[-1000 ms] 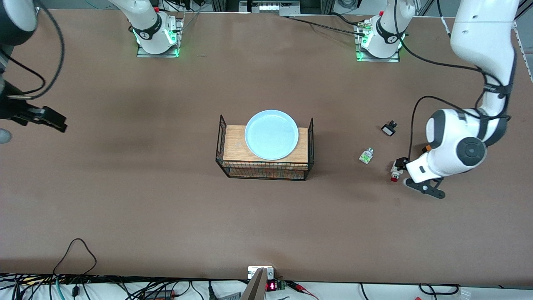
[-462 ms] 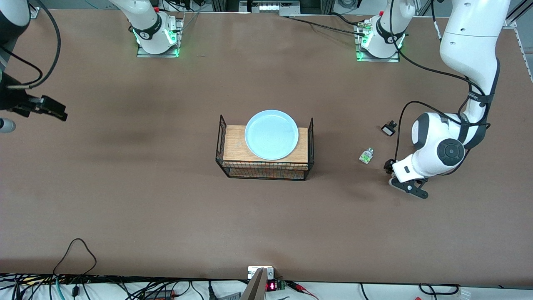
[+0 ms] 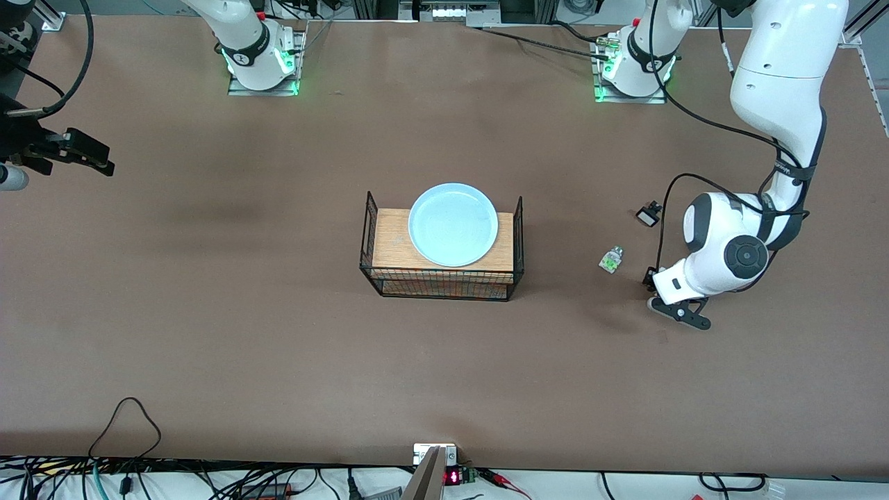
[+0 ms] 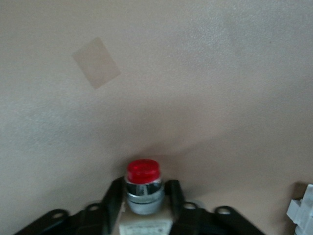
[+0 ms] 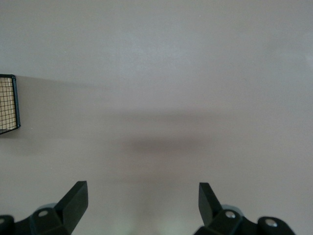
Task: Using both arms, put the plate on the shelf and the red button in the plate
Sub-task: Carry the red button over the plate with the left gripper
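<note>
The pale-blue plate [image 3: 453, 223] lies on the wooden top of a black wire rack [image 3: 442, 285] in the middle of the table. My left gripper [image 3: 653, 290] is low at the table toward the left arm's end, nearer the front camera than the rack. In the left wrist view [image 4: 144, 192] its fingers [image 4: 113, 196] are closing in on both sides of the red button [image 4: 143, 185], red tip pointing out past them. The hand hides the button in the front view. My right gripper [image 3: 85, 154] hangs open and empty over bare table at the right arm's end, also seen in its wrist view [image 5: 142, 196].
A white-and-green part without a red tip [image 3: 611, 259] lies between the rack and my left gripper. A small black-and-white part [image 3: 649, 214] lies farther from the front camera. A rack corner [image 5: 7, 104] shows in the right wrist view.
My left gripper came down over the red button, and the button is now hidden under the hand. My right gripper drifted away from the front camera.
</note>
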